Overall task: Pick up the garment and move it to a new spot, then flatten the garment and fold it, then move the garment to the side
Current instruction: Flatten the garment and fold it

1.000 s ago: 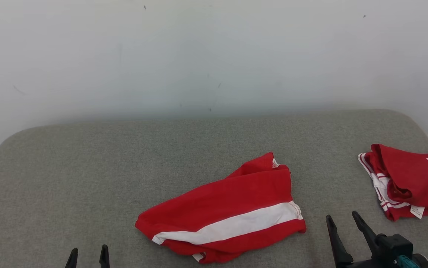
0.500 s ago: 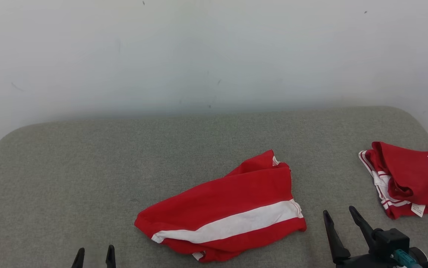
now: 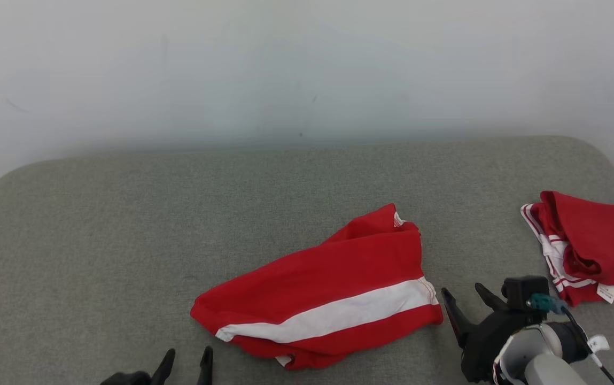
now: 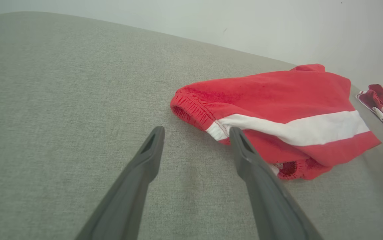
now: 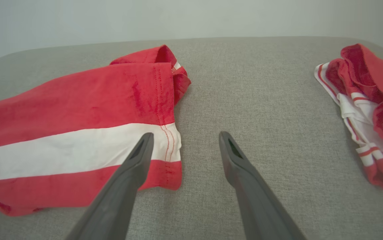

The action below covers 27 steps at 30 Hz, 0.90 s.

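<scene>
The garment (image 3: 323, 297) is a pair of red shorts with a white side stripe, lying crumpled near the front middle of the grey padded surface (image 3: 178, 214). Its elastic waistband end (image 4: 191, 108) points left and its leg hem (image 5: 169, 146) points right. My left gripper (image 3: 189, 357) stands open at the bottom edge, just left of the waistband, with nothing between its fingers (image 4: 151, 150). Beside the hem, my right gripper (image 3: 464, 299) is open too, its left finger (image 5: 138, 156) over the hem corner. Both hold nothing.
A second red garment (image 3: 590, 248) with white trim, a dark print and a label lies bunched at the right edge, also seen at the right in the right wrist view (image 5: 364, 110). A pale wall (image 3: 307, 69) rises behind the surface's rounded far edge.
The head camera has tilted, so the whole picture has slid up. My right gripper has moved left to the garment's hem and turned; my left gripper has shifted right toward the waistband. Both stay open.
</scene>
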Tool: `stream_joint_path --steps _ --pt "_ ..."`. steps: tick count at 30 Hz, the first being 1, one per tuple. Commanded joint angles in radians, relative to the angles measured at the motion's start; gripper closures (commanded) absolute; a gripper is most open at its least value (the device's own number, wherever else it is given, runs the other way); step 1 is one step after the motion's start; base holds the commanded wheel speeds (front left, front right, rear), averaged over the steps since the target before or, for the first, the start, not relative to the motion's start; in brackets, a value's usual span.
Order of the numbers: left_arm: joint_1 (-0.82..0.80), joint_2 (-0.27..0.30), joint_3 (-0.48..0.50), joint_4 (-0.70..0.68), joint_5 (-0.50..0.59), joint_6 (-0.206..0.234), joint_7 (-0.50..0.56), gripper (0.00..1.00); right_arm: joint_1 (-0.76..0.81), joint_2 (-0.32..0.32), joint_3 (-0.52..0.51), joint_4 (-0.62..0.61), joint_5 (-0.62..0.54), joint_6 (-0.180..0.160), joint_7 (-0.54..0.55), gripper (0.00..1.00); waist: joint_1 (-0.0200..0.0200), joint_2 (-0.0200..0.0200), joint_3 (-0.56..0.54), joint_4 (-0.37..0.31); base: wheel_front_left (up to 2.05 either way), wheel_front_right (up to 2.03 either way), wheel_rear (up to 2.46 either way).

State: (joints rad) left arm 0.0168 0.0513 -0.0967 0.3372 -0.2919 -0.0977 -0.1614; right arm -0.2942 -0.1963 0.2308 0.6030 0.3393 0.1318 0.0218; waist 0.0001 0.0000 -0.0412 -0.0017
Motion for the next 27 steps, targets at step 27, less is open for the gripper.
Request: stream_joint_path --steps 27 --pt "-0.347 0.000 -0.238 0.337 -0.298 0.052 0.046 0.00 -0.329 -0.007 0.208 0.440 0.069 -0.003 0.144 0.00 -0.0001 0.0000 0.155 0.057 0.00 0.00 0.00"
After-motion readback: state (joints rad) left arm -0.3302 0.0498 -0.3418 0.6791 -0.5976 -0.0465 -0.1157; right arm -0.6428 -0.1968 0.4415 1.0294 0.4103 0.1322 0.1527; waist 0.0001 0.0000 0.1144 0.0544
